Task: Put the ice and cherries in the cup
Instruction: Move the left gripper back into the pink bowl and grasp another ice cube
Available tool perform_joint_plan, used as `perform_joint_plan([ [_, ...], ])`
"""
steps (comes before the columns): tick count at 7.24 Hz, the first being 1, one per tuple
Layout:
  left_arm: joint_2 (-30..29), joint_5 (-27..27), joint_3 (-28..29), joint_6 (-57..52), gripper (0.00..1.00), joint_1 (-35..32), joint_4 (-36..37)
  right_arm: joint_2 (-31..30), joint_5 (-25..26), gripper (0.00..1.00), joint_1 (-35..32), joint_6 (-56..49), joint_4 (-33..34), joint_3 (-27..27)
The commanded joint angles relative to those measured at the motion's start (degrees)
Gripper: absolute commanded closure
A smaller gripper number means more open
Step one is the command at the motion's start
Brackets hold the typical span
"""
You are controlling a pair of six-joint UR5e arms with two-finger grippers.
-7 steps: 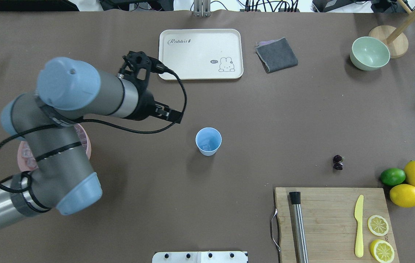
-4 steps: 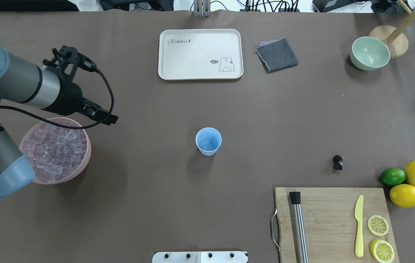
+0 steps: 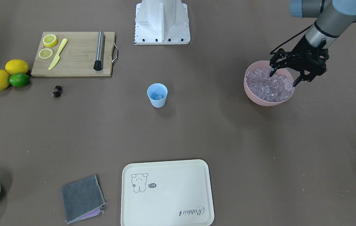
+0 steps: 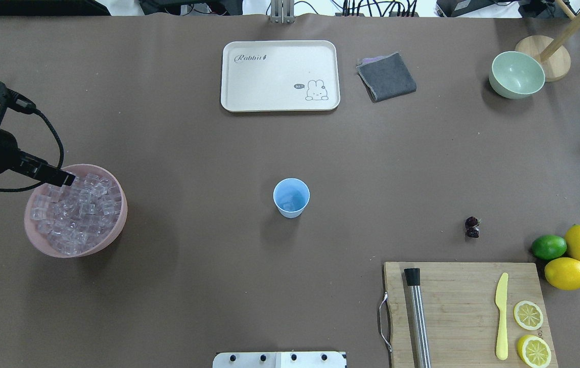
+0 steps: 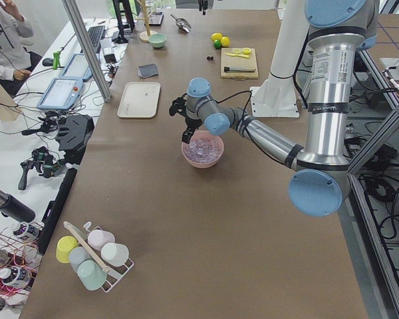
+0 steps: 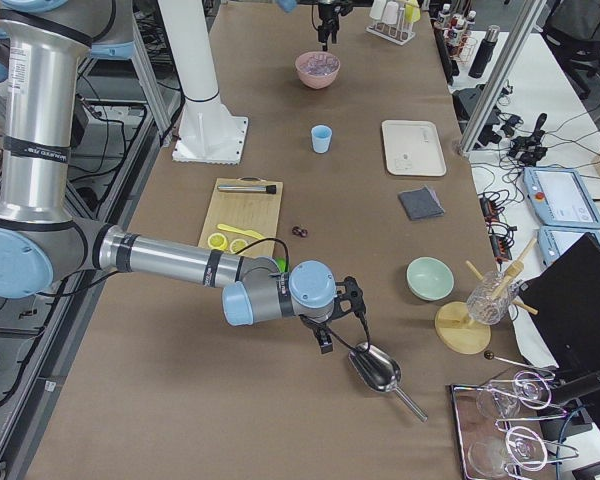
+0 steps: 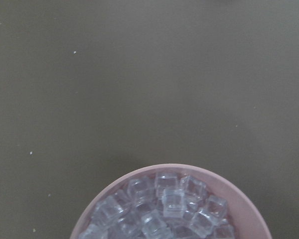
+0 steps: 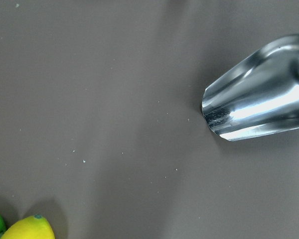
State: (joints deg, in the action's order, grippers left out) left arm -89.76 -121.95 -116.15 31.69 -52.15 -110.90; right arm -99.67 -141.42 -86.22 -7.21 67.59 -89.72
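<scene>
Now back from the cup (image 3: pixel 157 95), the left gripper (image 3: pixel 283 80) hangs open and empty over the ice (image 3: pixel 267 89), ready for more.

L hand (image 3: pixel 283 79) now over ice (image 3: pixel 268 87).

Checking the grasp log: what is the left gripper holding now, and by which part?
Nothing: the left gripper hangs open above the ice in the pink bowl, fingers empty.
</scene>
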Motion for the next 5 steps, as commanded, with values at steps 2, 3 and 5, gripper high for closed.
perform_joint_plan([
  [2, 1.8, 3.3, -0.4, 0.6, 0.06, 1.8, -1.5, 0.0, 0.0, 0.0, 0.0, 0.0, 0.0, -0.1],
  [3, 1.5, 3.4, 1.6, 0.6, 0.06, 2.0, -1.5, 0.0, -0.1, 0.0, 0.0, 0.0, 0.0, -0.1],
  [5, 1.2, 3.4, 2.5, 0.7, 0.06, 2.0, -1.5, 0.0, -0.4, 0.0, 0.0, 0.0, 0.0, -0.1],
])
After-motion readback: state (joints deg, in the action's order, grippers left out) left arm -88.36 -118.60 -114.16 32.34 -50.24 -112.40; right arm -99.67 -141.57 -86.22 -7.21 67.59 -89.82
